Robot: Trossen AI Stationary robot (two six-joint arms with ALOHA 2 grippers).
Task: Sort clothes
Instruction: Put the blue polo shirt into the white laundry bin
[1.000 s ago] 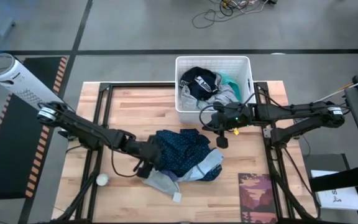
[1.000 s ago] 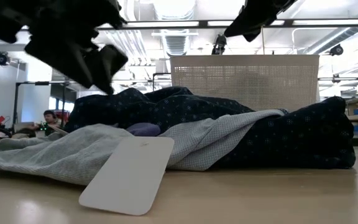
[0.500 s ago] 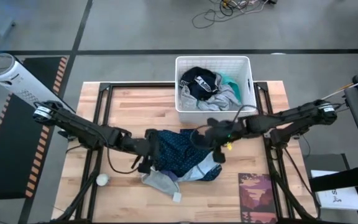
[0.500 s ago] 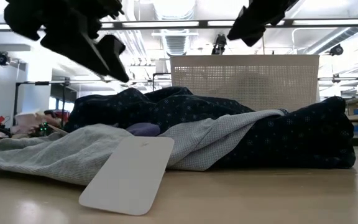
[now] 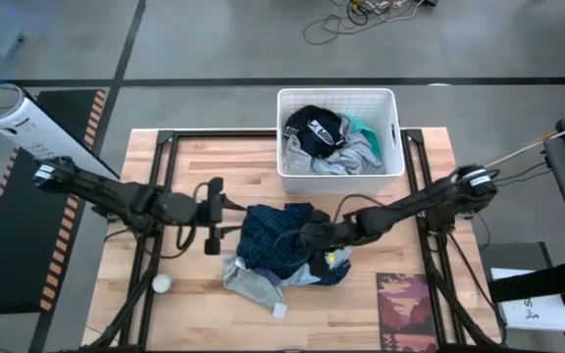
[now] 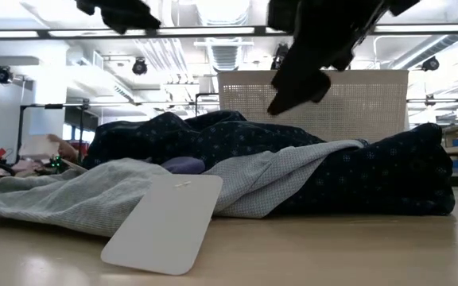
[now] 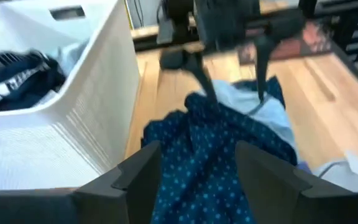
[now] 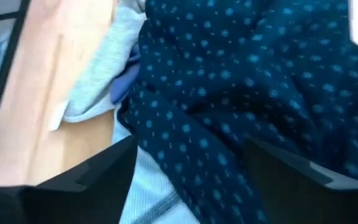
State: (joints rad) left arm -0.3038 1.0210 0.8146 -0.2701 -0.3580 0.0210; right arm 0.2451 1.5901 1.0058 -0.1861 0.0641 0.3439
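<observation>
The left gripper (image 5: pixel 213 215), fingers spread wide, hovers left of the dark blue dotted garment (image 5: pixel 278 238) at the table's (image 5: pixel 145 162) middle. The right gripper (image 5: pixel 319 257), fingers also wide, reaches down over that crumpled garment's right side, a grey garment (image 5: pixel 255 281) lying beneath toward the front edge.

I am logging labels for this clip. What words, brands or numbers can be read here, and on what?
None can be read.
White print on the navy garment in the white basket: too small.
Card tag on the grey garment: no readable text.
Paper sheet beside the table: marks too small.
</observation>
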